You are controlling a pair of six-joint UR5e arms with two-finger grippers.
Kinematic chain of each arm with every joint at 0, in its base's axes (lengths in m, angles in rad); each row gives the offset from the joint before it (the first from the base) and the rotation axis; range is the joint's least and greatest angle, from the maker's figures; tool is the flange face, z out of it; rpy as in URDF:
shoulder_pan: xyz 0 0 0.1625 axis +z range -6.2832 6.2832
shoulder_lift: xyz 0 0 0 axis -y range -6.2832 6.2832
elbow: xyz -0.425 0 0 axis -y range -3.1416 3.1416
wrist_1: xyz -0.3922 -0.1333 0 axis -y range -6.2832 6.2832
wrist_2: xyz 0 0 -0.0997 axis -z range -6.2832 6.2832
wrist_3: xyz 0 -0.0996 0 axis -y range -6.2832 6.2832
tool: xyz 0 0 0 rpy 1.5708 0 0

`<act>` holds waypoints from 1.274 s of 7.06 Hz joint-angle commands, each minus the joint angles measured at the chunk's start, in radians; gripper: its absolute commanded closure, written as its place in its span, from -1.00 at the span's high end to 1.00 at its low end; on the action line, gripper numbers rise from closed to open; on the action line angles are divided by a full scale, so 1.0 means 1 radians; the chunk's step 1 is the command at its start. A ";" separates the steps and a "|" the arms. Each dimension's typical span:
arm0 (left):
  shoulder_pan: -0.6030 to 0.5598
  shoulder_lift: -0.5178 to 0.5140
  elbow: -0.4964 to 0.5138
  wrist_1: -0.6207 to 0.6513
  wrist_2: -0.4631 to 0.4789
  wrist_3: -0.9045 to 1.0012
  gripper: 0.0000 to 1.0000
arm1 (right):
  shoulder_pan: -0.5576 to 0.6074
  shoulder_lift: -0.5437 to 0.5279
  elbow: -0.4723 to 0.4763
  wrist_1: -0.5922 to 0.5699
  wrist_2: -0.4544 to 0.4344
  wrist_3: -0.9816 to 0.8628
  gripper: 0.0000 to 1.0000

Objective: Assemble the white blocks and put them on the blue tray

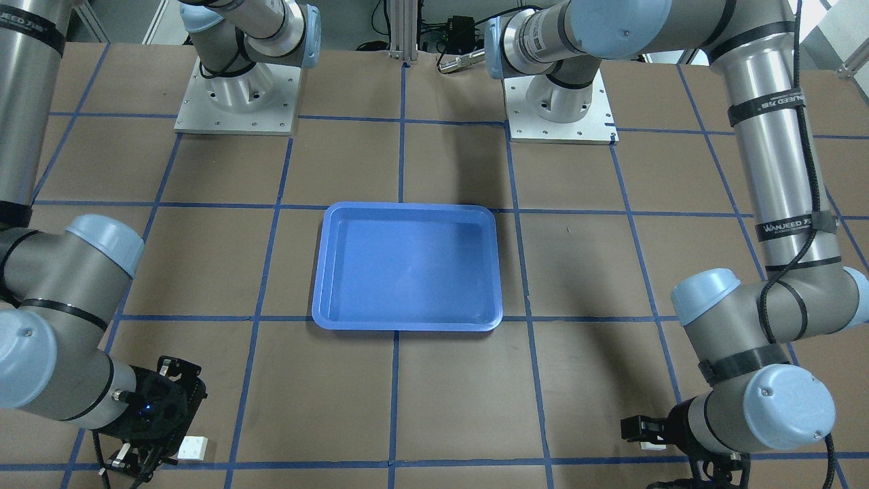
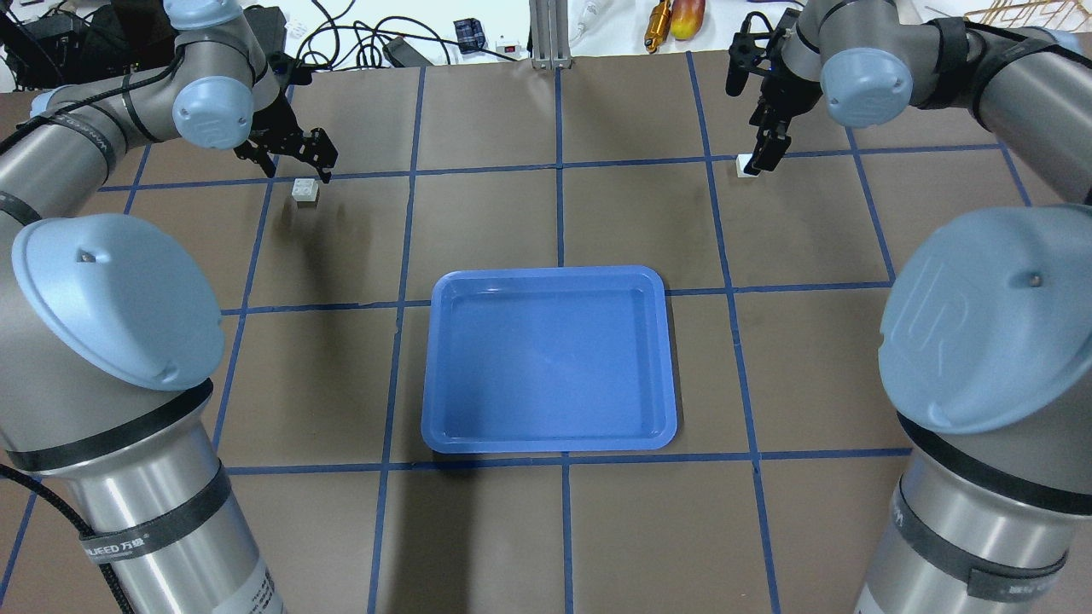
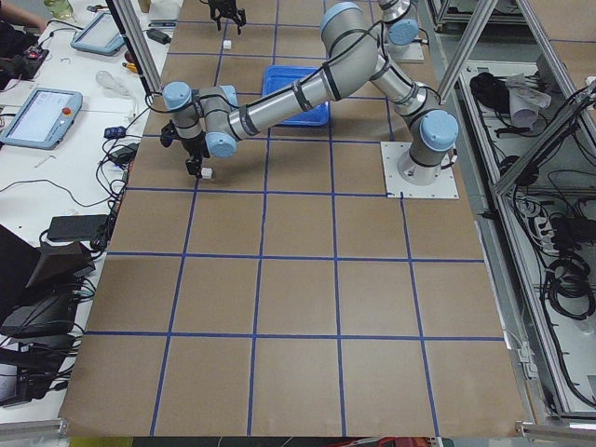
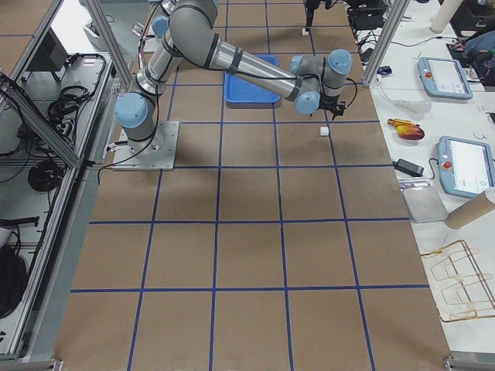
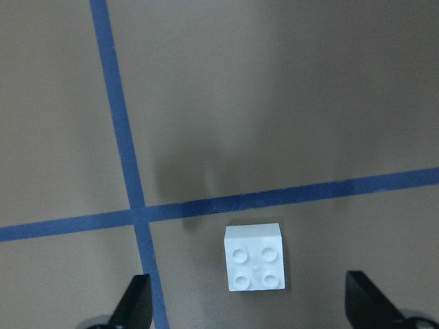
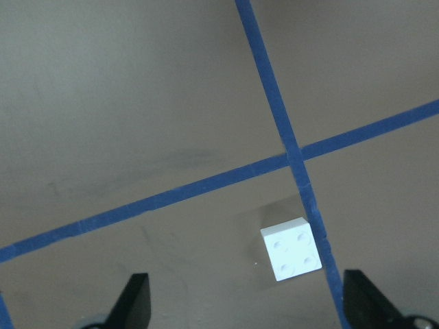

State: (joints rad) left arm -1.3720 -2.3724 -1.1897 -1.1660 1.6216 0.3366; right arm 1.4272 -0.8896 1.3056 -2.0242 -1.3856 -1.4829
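1. A shallow blue rectangular plastic tray [image 2: 546, 358] with rounded corners is lying at the middle of the brown table [image 2: 478, 111], which is crossed by a grid of blue tape lines [image 2: 559, 162].
2. The first white block [image 5: 256, 257], a small square plastic brick, is resting on the table on the robot's left. Its four round studs are facing up. It is lying just beside a crossing of tape lines and well apart from the tray.
3. The left gripper [image 5: 245, 301] is hovering over the first white block. Its two fingers are spread wide, one on each side of the block and touching neither side. It is gripping nothing.
4. The second white block [image 6: 291, 249], of the same kind, is resting studs-up on the robot's right, just beside a tape line near a crossing.
5. The right gripper [image 6: 247, 301] is hovering above the second white block with its fingers spread equally wide. It is holding nothing, and the block is lying off-centre, nearer one finger.
6. The two blocks are lying unjoined at opposite sides of the table, both beyond the tray's far edge as seen from the robot.
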 commanded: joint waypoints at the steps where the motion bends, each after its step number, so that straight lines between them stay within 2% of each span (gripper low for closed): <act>1: 0.001 -0.013 -0.002 0.002 -0.003 -0.005 0.70 | -0.063 0.037 -0.009 0.001 0.126 -0.167 1.00; 2: 0.001 -0.013 -0.001 0.002 -0.003 -0.005 0.47 | -0.092 0.061 -0.008 -0.001 0.198 -0.228 1.00; 3: 0.001 -0.016 0.001 0.008 -0.003 -0.001 0.11 | -0.118 0.084 -0.005 0.002 0.299 -0.235 1.00; 4: 0.002 -0.016 0.002 0.008 -0.003 0.001 -0.17 | -0.132 0.096 -0.002 0.004 0.339 -0.275 1.00; 5: 0.001 -0.013 -0.001 0.008 -0.006 0.007 -0.54 | -0.142 0.100 0.000 0.012 0.355 -0.313 1.00; 7: -0.001 0.011 -0.004 -0.006 -0.012 0.001 -0.60 | -0.143 0.110 0.020 0.013 0.449 -0.326 0.98; 8: -0.019 0.039 -0.008 -0.036 -0.017 -0.010 -0.61 | -0.143 0.113 0.020 0.013 0.450 -0.327 0.98; 9: -0.057 0.097 -0.017 -0.129 -0.078 -0.034 -0.61 | -0.148 0.118 0.020 0.013 0.450 -0.338 0.98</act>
State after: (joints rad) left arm -1.3939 -2.3307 -1.1986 -1.2134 1.5921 0.3252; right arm 1.2832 -0.7771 1.3237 -2.0113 -0.9436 -1.8110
